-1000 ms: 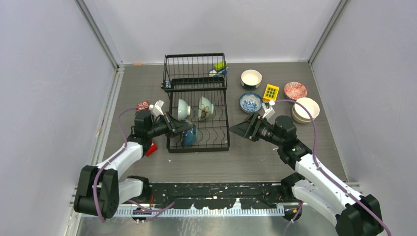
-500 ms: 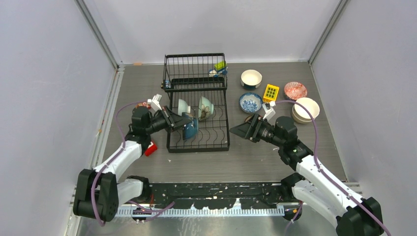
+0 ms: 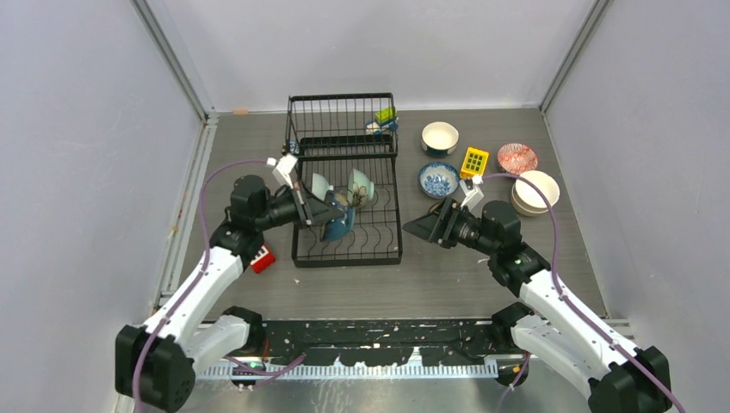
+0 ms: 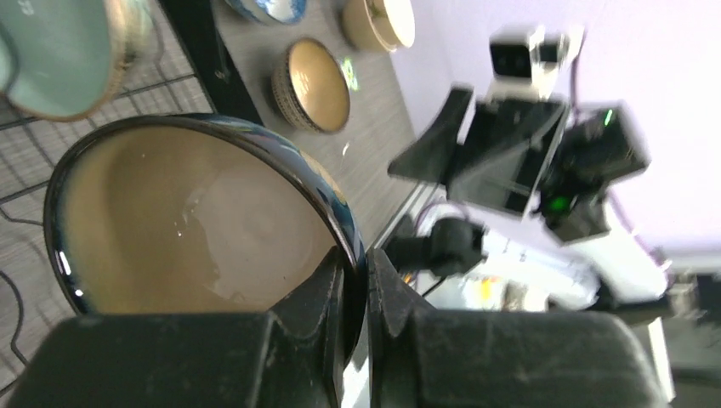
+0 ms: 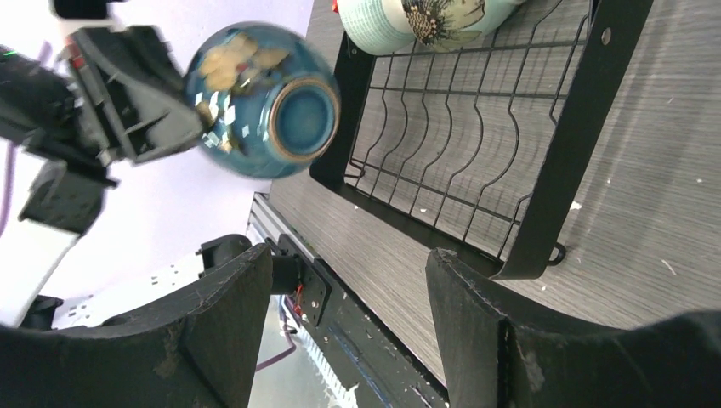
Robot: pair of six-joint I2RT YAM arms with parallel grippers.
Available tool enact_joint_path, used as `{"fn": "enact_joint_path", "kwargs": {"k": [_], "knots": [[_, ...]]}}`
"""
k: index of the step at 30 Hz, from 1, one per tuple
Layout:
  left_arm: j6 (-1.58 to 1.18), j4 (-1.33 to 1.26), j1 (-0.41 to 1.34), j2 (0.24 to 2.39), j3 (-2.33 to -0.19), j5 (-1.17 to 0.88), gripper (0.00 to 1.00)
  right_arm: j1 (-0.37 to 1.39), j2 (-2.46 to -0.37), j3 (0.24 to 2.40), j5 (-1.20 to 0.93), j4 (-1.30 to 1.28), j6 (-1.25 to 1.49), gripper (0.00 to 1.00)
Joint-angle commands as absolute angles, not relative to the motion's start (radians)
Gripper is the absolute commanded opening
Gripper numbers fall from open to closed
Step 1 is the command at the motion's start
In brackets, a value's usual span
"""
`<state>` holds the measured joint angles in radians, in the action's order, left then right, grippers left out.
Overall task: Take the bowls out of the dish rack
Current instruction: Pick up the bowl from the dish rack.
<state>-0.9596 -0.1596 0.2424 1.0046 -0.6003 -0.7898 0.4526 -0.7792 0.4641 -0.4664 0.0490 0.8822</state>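
Now L gripper (image 4: pixel 355 274) clamped on rim of dark-blue bowl (image 5: pixel 263 100), raised off dish rack (image 3: pixel 389 251) floor since a sec ago, over its front. R gripper (image 5: pixel 349 259) jaws apart, empty, beside rack. Unload underway; two pale bowls (image 3: pixel 360 188) left.

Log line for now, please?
left fingers: shut on dark blue glazed ceramic bowl; right fingers: open, empty; bowl: over black wire dish rack

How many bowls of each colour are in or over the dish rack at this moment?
Pale green bowl, standing in the dish rack: 1
Flower-print bowl, standing in the rack: 1
Dark blue bowl, rim pinched in the left tool, lifted over the rack: 1
Total: 3
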Motion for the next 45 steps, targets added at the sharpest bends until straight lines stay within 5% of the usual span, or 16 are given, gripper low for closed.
{"fn": "enact_joint_path", "kwargs": {"k": [1, 14, 26, 35, 45], "knots": [[-0.545, 0.262, 0.429, 0.887, -0.84, -0.643, 0.0, 0.46, -0.77, 0.589, -0.431, -0.019, 0.813, 0.71], [-0.018, 0.77, 0.918, 0.779, -1.041, -0.154, 0.0, 0.466, -0.846, 1.074, -0.354, -0.625, 0.539, 0.68], [0.401, 0.89, 1.608, 0.993, -1.074, 0.49, 0.0, 0.767, -1.059, 1.37, -0.086, -1.09, 0.354, 0.67], [0.55, 0.924, 1.788, 0.992, -1.028, 0.536, 0.0, 0.971, -1.179, 1.496, -0.045, -1.172, 0.35, 0.68], [0.533, 1.012, 1.848, 0.99, -1.032, 0.459, 0.0, 1.195, -1.324, 1.608, 0.255, -1.189, 0.411, 0.76]]}}
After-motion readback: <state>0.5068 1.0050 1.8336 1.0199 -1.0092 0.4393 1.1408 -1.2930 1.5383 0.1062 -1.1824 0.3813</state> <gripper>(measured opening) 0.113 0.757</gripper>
